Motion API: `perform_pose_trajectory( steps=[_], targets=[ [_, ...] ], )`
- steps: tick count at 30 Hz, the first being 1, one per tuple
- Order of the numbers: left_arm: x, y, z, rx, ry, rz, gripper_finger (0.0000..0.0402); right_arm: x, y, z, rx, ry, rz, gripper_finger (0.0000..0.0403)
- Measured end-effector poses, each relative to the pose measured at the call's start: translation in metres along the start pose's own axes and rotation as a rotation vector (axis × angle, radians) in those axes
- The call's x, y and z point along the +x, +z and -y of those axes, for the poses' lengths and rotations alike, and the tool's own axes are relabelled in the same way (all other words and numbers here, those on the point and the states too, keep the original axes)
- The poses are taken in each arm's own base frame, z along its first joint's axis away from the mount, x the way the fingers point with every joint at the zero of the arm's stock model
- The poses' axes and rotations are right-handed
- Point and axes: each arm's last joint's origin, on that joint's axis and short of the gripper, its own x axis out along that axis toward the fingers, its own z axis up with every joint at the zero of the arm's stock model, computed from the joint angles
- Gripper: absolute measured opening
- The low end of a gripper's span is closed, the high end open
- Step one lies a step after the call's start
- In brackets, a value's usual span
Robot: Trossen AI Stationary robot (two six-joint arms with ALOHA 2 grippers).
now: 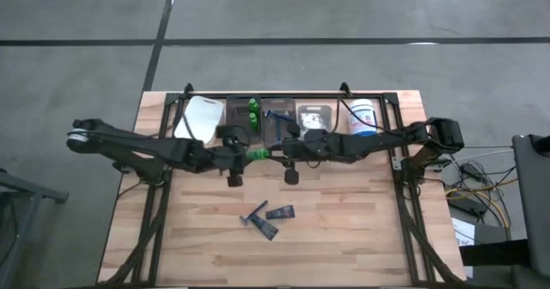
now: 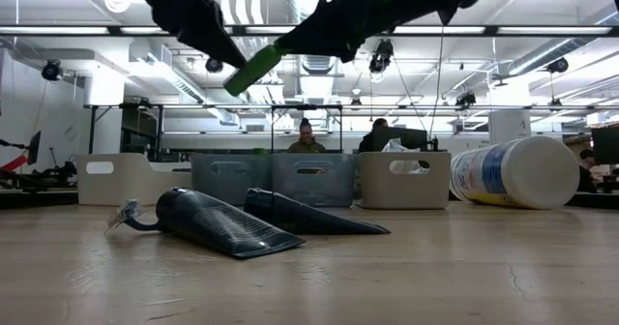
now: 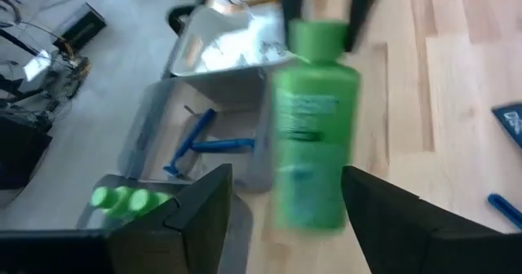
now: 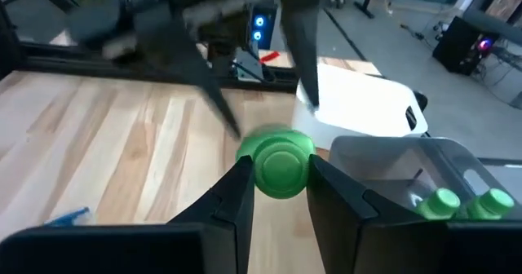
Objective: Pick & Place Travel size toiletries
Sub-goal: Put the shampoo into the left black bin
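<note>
Two grippers meet over the wooden table just in front of the clear middle bin, and between them you have one small green plastic bottle held in the air. The right gripper has its fingers closed on the bottle's green cap. The left gripper has its fingers spread wide to either side of the bottle's body, seemingly clear of it, though motion blur makes that hard to judge. Inside that bin lies a blue razor, and in the bin beside it two more green bottles. Well in front of the bin, on the table, rest two dark tubes and another razor.
</note>
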Motion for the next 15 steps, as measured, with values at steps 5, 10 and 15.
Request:
perform_pose_trajectory(
  steps=[5,10,15],
  targets=[
    [-0.025,-0.009,-0.014,-0.060,-0.001,0.085,0.0232,0.001,0.005,0.010,0.002,-0.019,-0.043,0.0084],
    [-0.037,-0.030,-0.020,-0.152,-0.007,0.171,0.0232,0.003,0.013,0.026,0.017,-0.051,-0.052,0.0089],
    [-0.032,-0.058,-0.016,-0.192,-0.006,0.235,0.0232,0.008,0.026,0.046,0.014,-0.079,-0.137,0.0087]
  ],
)
